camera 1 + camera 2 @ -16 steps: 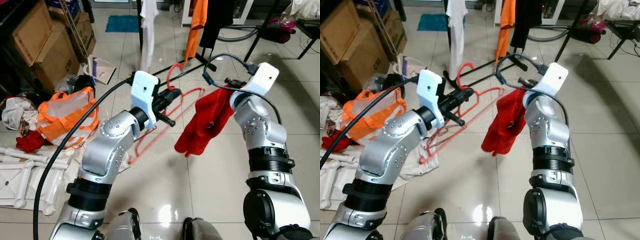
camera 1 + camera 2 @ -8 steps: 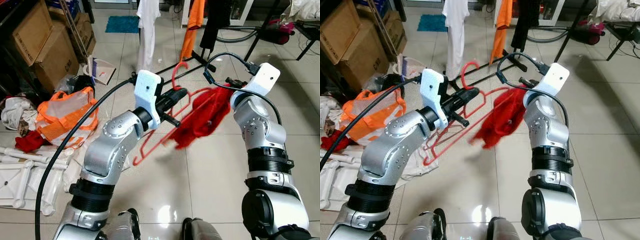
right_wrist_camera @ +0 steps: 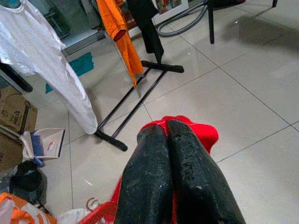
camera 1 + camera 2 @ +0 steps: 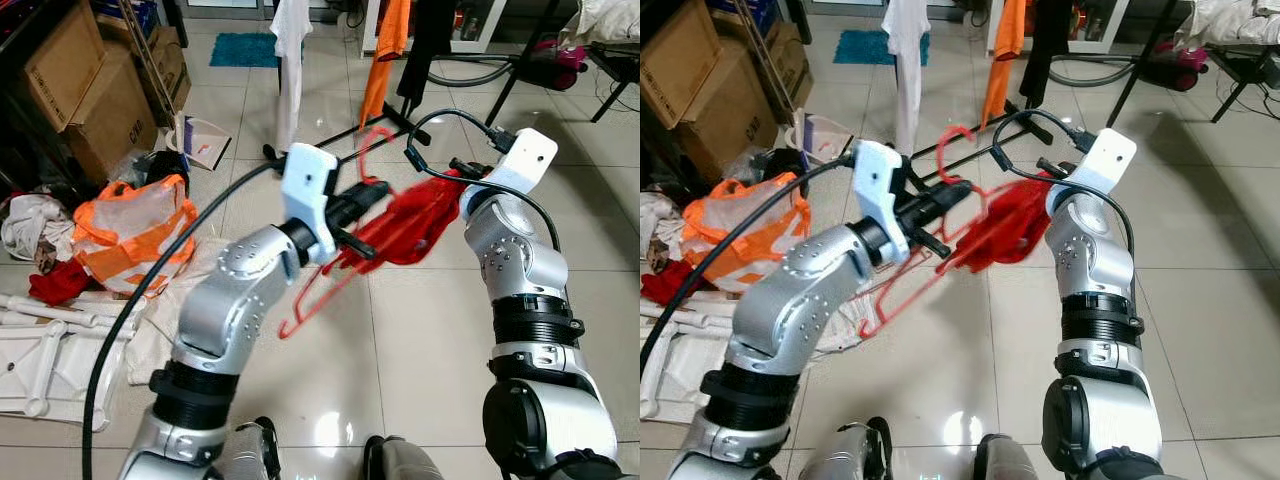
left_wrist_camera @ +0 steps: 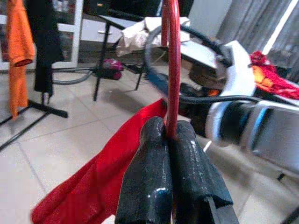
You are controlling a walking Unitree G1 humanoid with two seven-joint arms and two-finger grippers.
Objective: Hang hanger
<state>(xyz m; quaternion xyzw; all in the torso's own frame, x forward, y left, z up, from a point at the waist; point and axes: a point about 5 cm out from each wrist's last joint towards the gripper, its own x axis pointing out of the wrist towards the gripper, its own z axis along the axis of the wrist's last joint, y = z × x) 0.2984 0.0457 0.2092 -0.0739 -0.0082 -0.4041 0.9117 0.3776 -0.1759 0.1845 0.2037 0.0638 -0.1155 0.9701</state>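
A red wire hanger [image 4: 312, 296] is clamped just below its hook in my left gripper [image 5: 166, 133], which is shut on it and held up in front of me. The hook [image 4: 960, 138] points up and looks blurred. A red garment [image 4: 412, 214] is strung between the hanger and my right gripper [image 3: 162, 132], which is shut on the cloth's far edge. The two grippers are close together, left one [image 4: 366, 192] slightly lower. The clothes rack's black base bars [image 4: 345, 133] lie on the tiles just beyond.
A white shirt [image 4: 289, 60], an orange shirt [image 4: 386, 50] and a black garment [image 4: 430, 40] hang from the rack ahead. Cardboard boxes [image 4: 85, 95], an orange bag [image 4: 130, 225] and white plastic parts [image 4: 40, 350] crowd the left floor. A black stand and cables [image 4: 520, 70] are at the right.
My left arm has moved to the right with the hanger. The red garment has swung up from hanging down to lying nearly level between the grippers.
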